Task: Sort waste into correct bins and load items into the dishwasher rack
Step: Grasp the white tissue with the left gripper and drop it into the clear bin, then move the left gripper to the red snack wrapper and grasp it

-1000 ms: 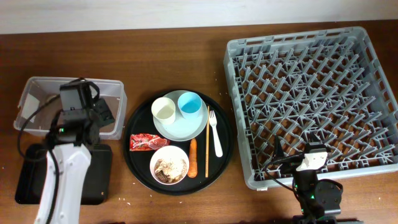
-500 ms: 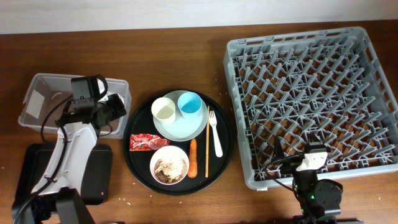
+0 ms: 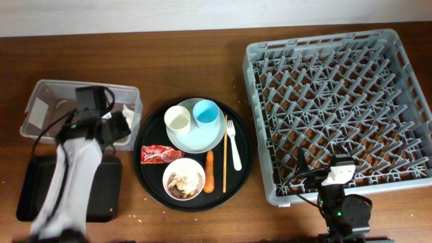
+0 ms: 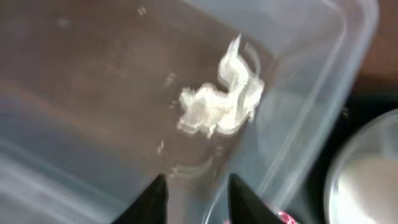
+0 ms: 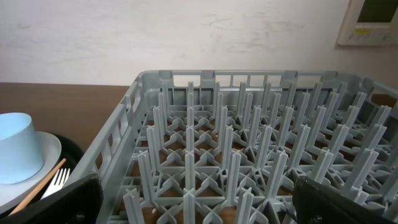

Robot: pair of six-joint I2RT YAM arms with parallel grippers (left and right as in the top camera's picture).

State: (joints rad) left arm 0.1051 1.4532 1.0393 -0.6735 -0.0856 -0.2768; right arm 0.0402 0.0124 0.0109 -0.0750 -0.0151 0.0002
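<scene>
Crumpled white tissue (image 4: 221, 93) lies loose on the floor of the clear tub (image 3: 40, 101), by its right end. Just above it my left gripper (image 4: 198, 180) is open and holds nothing; overhead, the left gripper (image 3: 116, 127) is blurred. The round black tray (image 3: 152, 128) carries a red wrapper (image 3: 157, 154), a carrot (image 3: 209, 171), a white bowl (image 3: 183, 179) of rice and scraps, a plate (image 3: 196, 138) bearing a cream cup (image 3: 177, 119) and a blue cup (image 3: 205, 112), a fork (image 3: 233, 143) and a chopstick (image 3: 225, 152). My right gripper (image 5: 199, 205) stands wide open at the grey rack's (image 3: 337, 101) near edge.
A shallow black rectangular tray (image 3: 101, 196) lies in front of the clear tub, partly under my left arm. The right arm's base (image 3: 343, 206) sits at the table's front edge, below the rack. The blue cup (image 5: 15, 146) also shows left of the rack in the right wrist view.
My left gripper has opened over the clear tub and the tissue now lies free inside it. The left arm has swung and is blurred. The right arm has not moved.
</scene>
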